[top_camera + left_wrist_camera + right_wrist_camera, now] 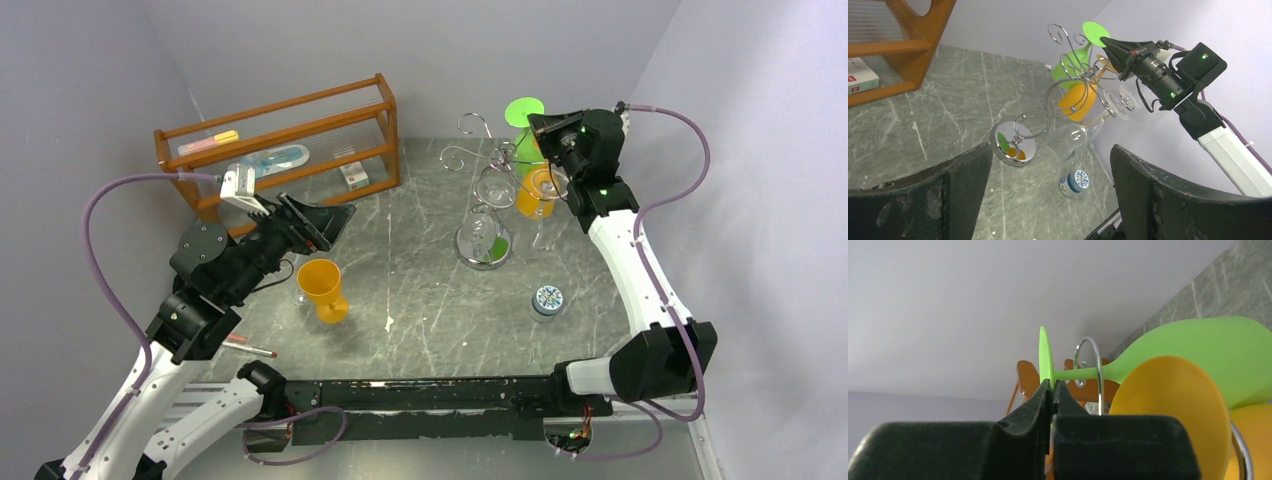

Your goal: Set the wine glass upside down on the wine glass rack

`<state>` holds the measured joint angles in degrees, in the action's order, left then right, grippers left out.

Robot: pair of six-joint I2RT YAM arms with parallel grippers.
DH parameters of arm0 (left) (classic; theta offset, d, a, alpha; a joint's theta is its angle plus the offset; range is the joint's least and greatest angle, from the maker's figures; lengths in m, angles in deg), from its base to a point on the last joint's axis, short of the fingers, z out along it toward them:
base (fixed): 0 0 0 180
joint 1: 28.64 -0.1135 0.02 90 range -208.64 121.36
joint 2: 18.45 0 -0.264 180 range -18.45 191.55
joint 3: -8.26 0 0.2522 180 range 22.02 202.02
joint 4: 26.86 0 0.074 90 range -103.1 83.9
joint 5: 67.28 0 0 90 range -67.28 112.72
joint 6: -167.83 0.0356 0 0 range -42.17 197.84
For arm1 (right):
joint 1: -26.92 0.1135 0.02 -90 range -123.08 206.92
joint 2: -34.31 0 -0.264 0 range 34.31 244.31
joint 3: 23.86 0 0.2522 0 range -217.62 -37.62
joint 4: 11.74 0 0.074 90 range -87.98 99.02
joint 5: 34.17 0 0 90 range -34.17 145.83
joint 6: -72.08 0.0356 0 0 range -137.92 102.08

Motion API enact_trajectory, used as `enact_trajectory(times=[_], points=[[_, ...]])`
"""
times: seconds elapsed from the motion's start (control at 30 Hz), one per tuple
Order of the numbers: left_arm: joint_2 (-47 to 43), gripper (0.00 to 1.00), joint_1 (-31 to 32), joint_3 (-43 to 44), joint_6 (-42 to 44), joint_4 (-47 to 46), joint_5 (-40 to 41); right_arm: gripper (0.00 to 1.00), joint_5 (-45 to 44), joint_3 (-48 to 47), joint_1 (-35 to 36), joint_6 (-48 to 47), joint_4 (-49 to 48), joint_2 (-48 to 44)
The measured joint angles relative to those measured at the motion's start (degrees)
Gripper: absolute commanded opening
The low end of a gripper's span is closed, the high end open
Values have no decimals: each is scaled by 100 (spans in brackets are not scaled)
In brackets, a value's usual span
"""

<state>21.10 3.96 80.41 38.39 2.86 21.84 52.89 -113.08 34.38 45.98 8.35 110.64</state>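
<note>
One glass is in play: the green glass (1208,345), its foot pinched edge-on in the right gripper (1052,386), fingers clamped tight, up at the rack (1013,146) on its far side. From those fingers the stem runs straight away through a chrome loop, bowl lower, so it's tilted and near upside down. The right arm is on it. The left gripper (335,228) gapes empty, well apart, beside the shelf (300,105), which holds a few small items. An orange glass (535,192) and a clear glass (495,185) hang on the rack.

Wine glass rack (480,245) stands right of shelf (391,140) (tin (547,300) before it).
</note>
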Motion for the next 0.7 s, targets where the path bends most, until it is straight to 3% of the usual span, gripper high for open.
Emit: enact_trajectory(times=[0.7], points=[[22, 90, 0, 0, 0, 66, 210, 4, 63, -308, -39, -229, -350, 531]])
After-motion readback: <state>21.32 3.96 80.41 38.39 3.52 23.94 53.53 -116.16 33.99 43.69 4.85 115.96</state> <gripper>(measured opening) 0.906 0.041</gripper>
